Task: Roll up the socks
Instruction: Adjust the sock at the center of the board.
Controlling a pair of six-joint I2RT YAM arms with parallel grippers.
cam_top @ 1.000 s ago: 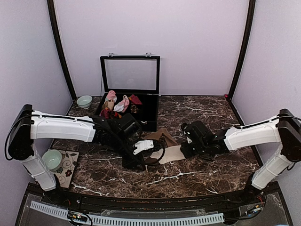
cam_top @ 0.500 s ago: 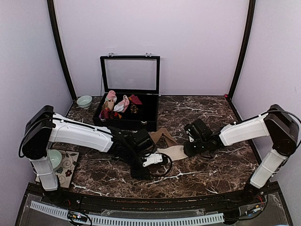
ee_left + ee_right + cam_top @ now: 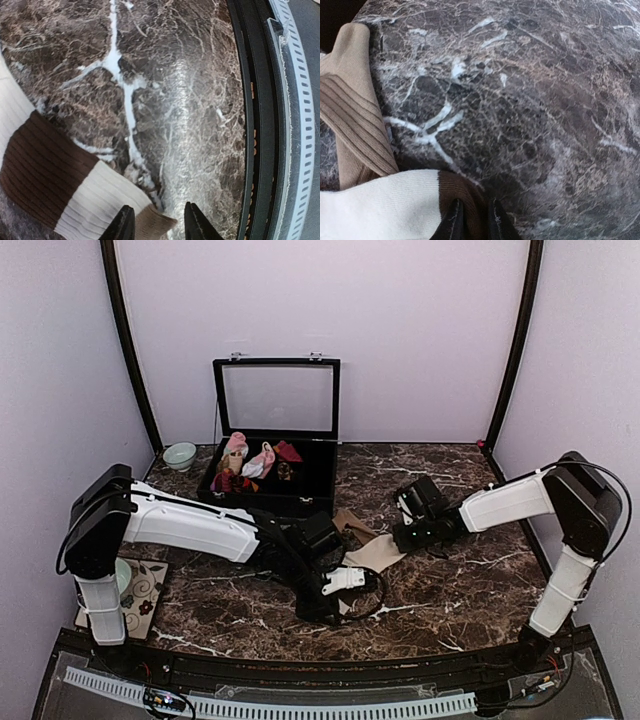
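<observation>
A cream sock with dark brown patches lies mid-table, and a tan-brown sock lies just behind it. My right gripper is at the cream sock's right end. In the right wrist view it is shut on the dark brown toe, with the tan sock at the left. My left gripper is at the sock's near-left end. In the left wrist view it is open, and the cream sock's tan cuff tip lies between the jaws.
A black case with its lid raised stands at the back and holds pink-and-white and dark red bundles. A mint bowl sits back left, and another bowl sits on a patterned mat. The table's front rail is close to my left gripper.
My left gripper has moved right and nearer along the table. My right gripper has moved back and right, and has just shut on the cream sock's toe end.
</observation>
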